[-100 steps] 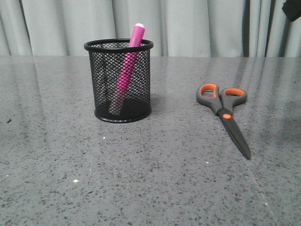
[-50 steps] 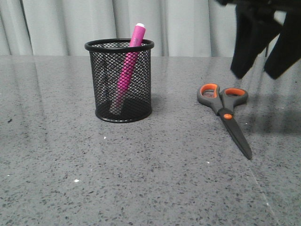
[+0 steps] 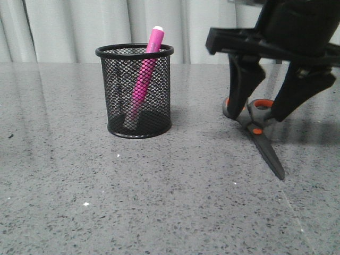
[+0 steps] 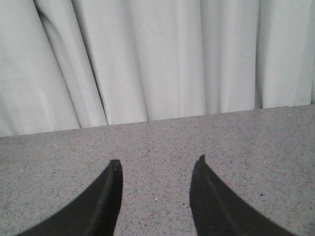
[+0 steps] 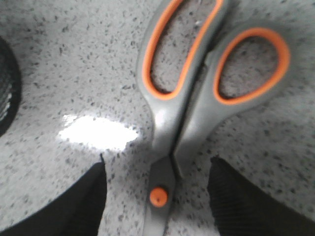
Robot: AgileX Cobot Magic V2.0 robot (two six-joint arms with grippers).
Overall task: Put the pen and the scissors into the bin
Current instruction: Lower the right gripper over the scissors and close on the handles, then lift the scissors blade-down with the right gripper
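The black mesh bin [image 3: 135,90] stands on the grey table left of centre. The magenta pen [image 3: 143,74] leans inside it, cap above the rim. The scissors [image 3: 260,135] lie flat to the right, orange-lined handles away from me, blades toward the front edge. My right gripper [image 3: 256,114] hangs open just over the scissors, one finger on each side of the handles near the pivot. In the right wrist view the scissors [image 5: 197,98] and the orange pivot screw [image 5: 158,196] lie between the open fingers of the right gripper [image 5: 156,162]. My left gripper [image 4: 157,160] is open over bare table.
A pale curtain [image 3: 79,26] hangs behind the table's far edge. The edge of the bin [image 5: 7,83] shows in the right wrist view, off to one side of the scissors. The table [image 3: 159,202] is grey speckled stone.
My right gripper has come down from the upper right and now straddles the scissors' handles. The pen, the bin and the scissors have not moved.
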